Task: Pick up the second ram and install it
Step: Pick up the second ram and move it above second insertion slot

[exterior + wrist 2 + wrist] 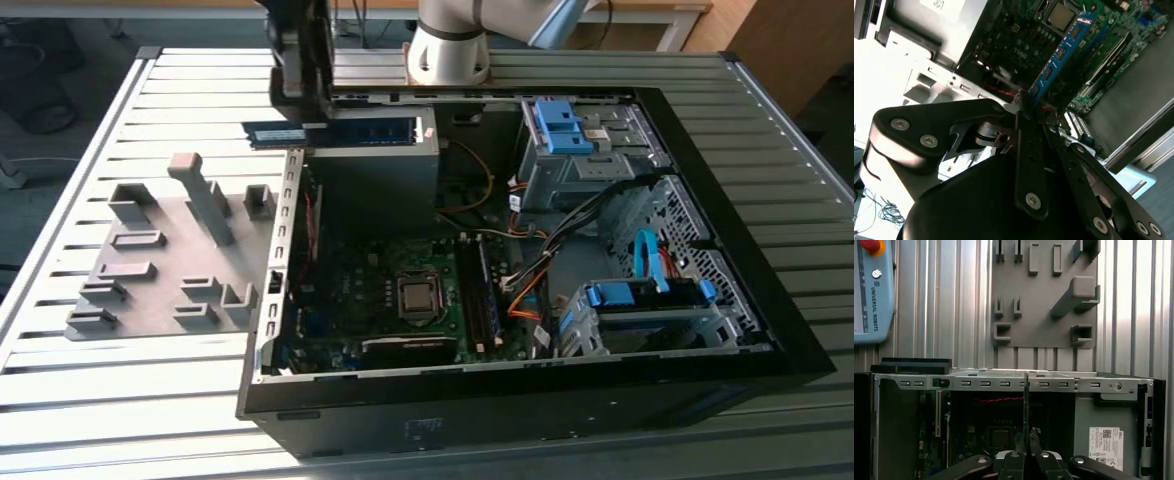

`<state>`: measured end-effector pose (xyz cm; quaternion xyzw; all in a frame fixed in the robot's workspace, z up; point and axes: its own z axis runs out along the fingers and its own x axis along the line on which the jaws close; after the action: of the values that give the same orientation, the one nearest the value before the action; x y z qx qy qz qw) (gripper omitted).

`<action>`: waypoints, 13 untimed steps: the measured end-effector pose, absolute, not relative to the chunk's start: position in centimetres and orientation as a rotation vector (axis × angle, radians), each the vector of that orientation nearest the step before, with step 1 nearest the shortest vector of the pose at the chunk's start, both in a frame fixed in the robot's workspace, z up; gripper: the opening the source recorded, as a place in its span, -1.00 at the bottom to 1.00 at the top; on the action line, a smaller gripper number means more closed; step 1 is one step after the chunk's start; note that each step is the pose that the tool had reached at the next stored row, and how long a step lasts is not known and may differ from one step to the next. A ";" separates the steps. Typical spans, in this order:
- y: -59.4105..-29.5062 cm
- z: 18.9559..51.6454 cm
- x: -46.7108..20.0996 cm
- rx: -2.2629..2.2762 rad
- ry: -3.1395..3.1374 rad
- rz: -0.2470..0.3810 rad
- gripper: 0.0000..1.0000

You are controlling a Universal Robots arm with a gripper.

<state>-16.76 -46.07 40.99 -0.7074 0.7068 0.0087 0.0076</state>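
Exterior view: open computer case [534, 385] lies on a slatted table [134, 400]. Gripper [310, 118] hangs at the case's 11 o'clock corner. Jaws are clamped on the ram [374, 131].

Ram: off the fixture and in the air, long edge level. It crosses the case's side rim, with one end past the rim on the 9 o'clock side and the other over the grey box [374, 170] in that corner. Its height above the rim cannot be judged.

Grey fixture plate [160, 290] lies on the table at 9 o'clock of the case, just beside its wall, with grey blocks standing on it.

Inside the case, the CPU socket [416, 296] sits near the middle of the board. Memory slots [475, 290] run at its 3 o'clock, well apart from the ram. Blue drive cages stand at 1 o'clock [558, 125] and 4 o'clock [647, 295] of the socket. Arm base [447, 45] is at 12 o'clock, beyond the case.

Second wrist view: gripper [1023, 102] closes on the middle of the ram [1061, 52]. The blue board with black chips reaches out over the motherboard, past the socket [1061, 16].

First wrist view: ram [1026, 405] shows edge-on, a thin dark line rising from the gripper [1026, 452] and crossing the case rim [1004, 384]. Fixture plate [1044, 315] lies beyond the rim. A pendant [871, 295] lies on the table off to the side.
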 end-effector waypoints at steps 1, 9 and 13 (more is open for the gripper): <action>-46.1 41.0 -16.5 -2.211 2.210 0.027 -0.73; -46.1 41.0 -14.1 -2.212 2.209 0.027 -0.73; -46.1 41.0 -13.0 -2.212 2.209 0.027 -0.73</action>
<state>-12.98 -46.07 40.96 -0.7074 0.7067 0.0087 0.0077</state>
